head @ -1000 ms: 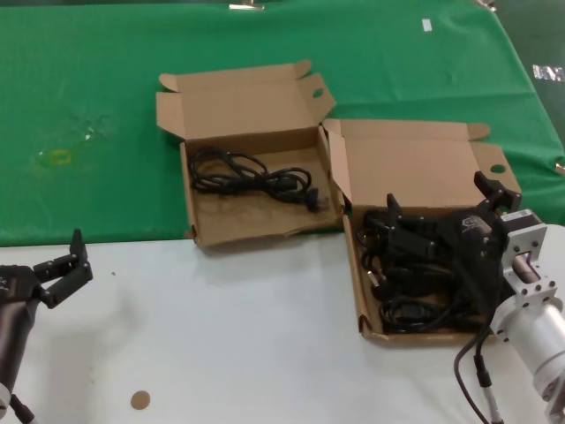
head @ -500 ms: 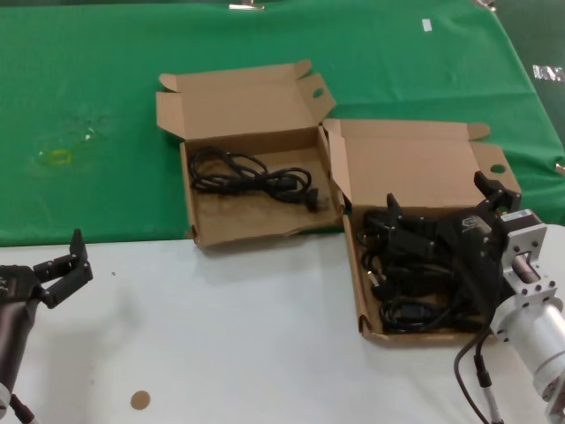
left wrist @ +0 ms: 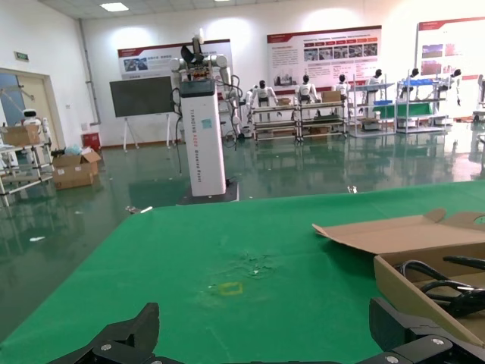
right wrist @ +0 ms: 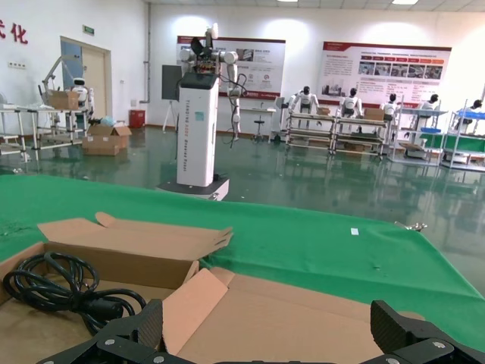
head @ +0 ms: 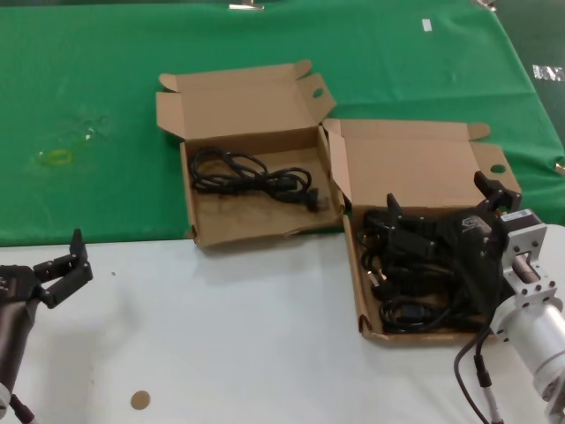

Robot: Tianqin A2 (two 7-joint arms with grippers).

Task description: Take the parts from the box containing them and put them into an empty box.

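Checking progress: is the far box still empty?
No. One coiled black cable lies in the far box; the near box holds more cables under the open right gripper.

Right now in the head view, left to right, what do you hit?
Left tool, open, low over the white table → box with sagging front wall holding one cable bundle → box with straight front wall full of cables → right tool, open, over that box.

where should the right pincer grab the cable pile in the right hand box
Judging from the head view, take the cable pile by its raised upper loops, coming straight down from above. The box walls block any sideways approach, and the open right pincer is already over it.
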